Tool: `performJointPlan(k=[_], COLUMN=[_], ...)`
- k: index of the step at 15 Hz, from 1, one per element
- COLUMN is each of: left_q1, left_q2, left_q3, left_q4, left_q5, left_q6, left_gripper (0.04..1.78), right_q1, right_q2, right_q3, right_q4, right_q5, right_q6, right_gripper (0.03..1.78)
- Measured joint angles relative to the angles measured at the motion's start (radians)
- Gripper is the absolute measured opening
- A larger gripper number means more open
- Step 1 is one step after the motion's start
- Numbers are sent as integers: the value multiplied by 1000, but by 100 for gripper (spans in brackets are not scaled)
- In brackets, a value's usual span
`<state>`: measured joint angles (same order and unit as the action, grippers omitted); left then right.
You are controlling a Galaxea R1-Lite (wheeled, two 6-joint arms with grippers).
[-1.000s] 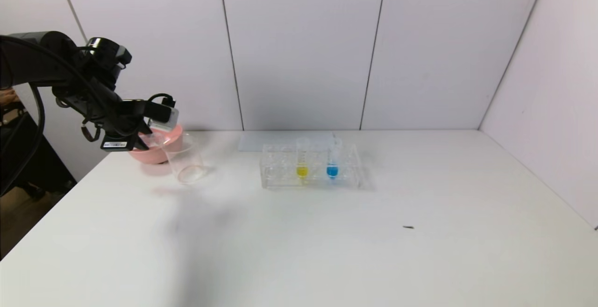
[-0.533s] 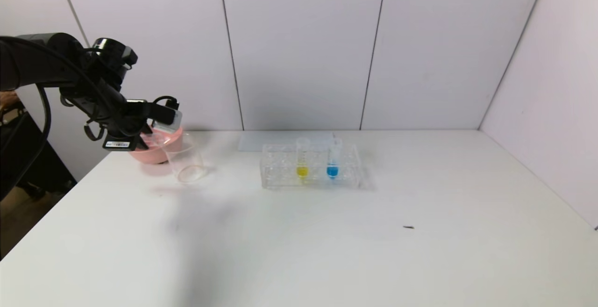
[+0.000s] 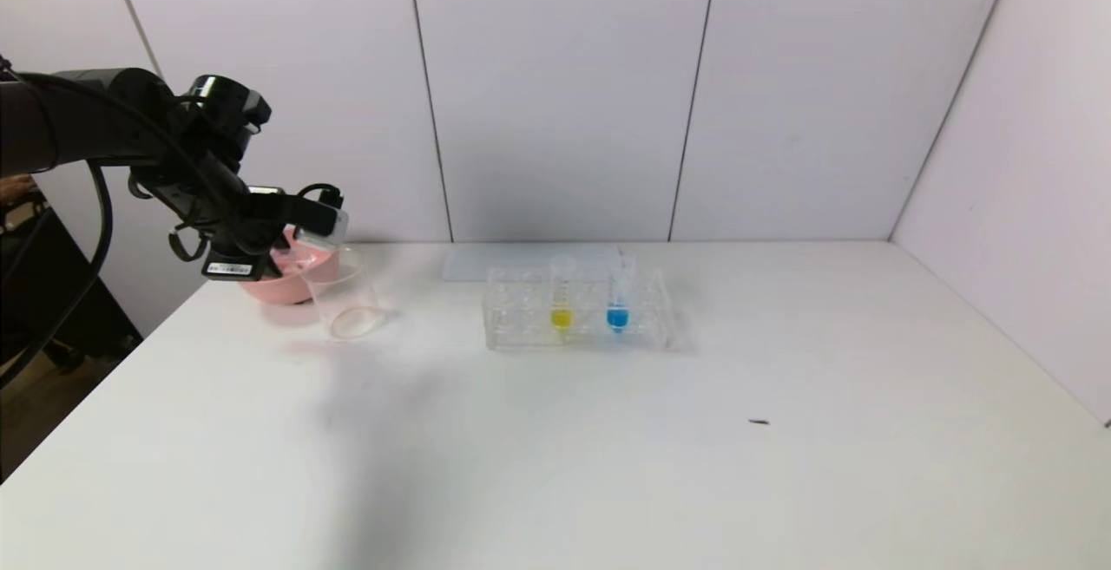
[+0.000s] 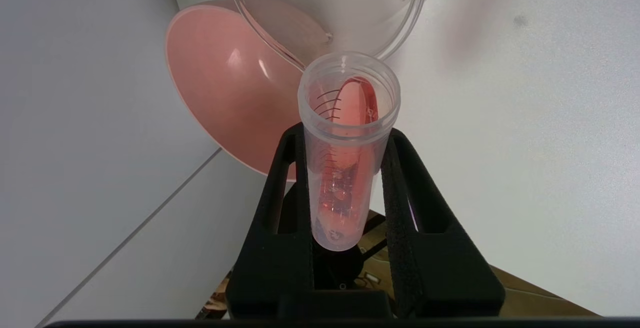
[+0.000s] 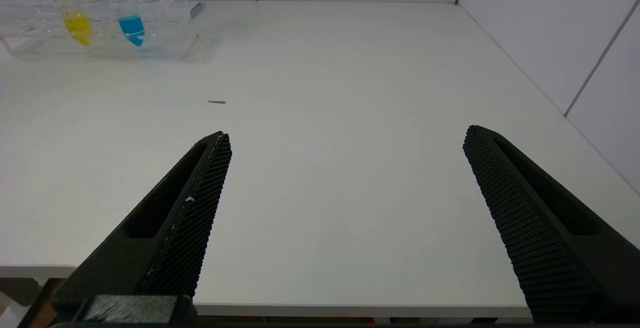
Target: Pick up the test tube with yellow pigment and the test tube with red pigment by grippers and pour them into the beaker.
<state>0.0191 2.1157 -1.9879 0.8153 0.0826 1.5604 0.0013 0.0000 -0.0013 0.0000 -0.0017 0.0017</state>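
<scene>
My left gripper [image 3: 286,249] is shut on the test tube with red pigment [image 4: 345,163] and holds it tipped over, with its open mouth right at the rim of the clear beaker [image 3: 343,297]. In the left wrist view the red liquid lies along the tube's wall towards the mouth, and the beaker [image 4: 350,8] is just beyond it. The test tube with yellow pigment [image 3: 562,297] stands in the clear rack [image 3: 521,327], and also shows in the right wrist view [image 5: 75,16]. My right gripper [image 5: 345,138] is open and empty, raised above the table's near edge.
A pink bowl [image 3: 295,279] sits behind the beaker at the table's far left corner. A blue-liquid tube [image 3: 617,297] stands in the rack beside the yellow one. A small dark speck [image 3: 759,422] lies on the white table [image 3: 694,466].
My left arm has shifted a little to the right, bringing the tilted red tube closer to the beaker. The rack, its tubes and the right arm have not moved.
</scene>
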Motion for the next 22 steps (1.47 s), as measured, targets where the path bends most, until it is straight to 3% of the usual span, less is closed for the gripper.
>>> performJointPlan(k=[22], left_q1=[-30], left_q2=[20], left_q3=[0], left_q4=[-45], left_q5=[74], left_q6=[0], left_gripper=[43], right_q1=[0], right_q2=[0], right_q3=[0], right_q4=[0], right_q5=[0], right_q6=[0], right_gripper=[170])
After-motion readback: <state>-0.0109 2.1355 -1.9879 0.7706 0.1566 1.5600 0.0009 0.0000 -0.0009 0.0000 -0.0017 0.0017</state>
